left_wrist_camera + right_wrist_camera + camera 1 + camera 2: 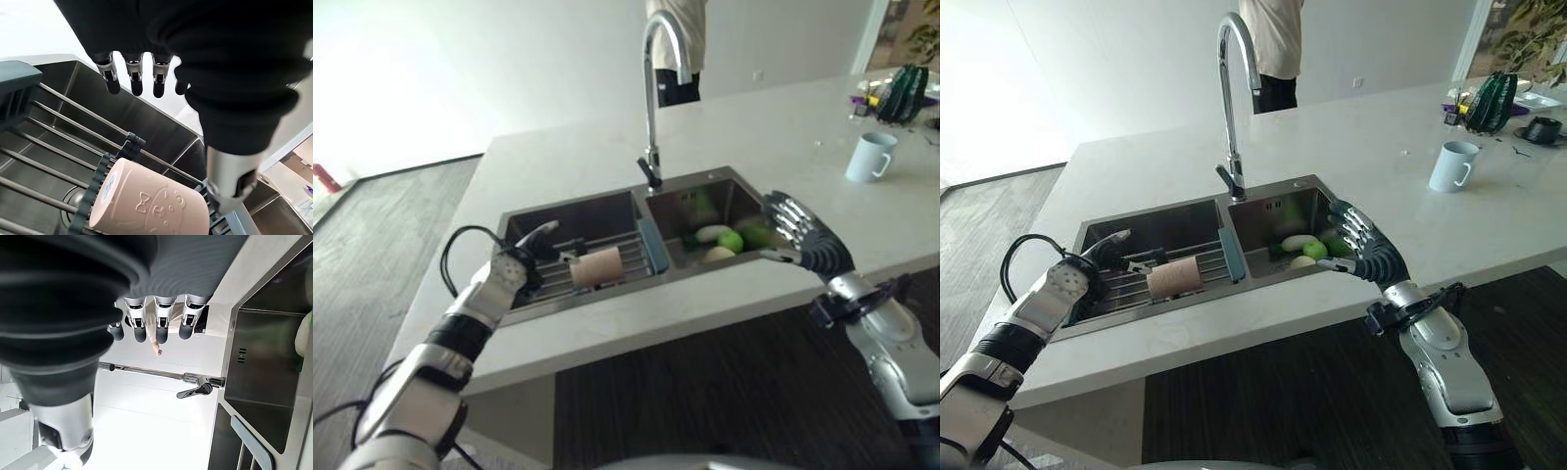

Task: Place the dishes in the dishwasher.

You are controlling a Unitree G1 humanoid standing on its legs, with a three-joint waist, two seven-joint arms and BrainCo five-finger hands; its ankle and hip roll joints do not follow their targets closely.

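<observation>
Barely started: pink cup (pixel 595 266) on sink rack (pixel 570 257), produce (pixel 1299 243) in basin, left hand (pixel 509 266) and right hand (pixel 1363 247) open, empty.

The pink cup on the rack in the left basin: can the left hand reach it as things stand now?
Probably yes. The left hand hovers open just beside the pink cup, which lies on its side on the sink rack, with nothing between them.

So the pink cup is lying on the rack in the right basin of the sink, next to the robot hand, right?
Not quite. The pink cup does lie on its side on the rack beside the left robot hand, but that is the left basin, as the left eye view shows. The right basin holds the green and white produce.
</observation>
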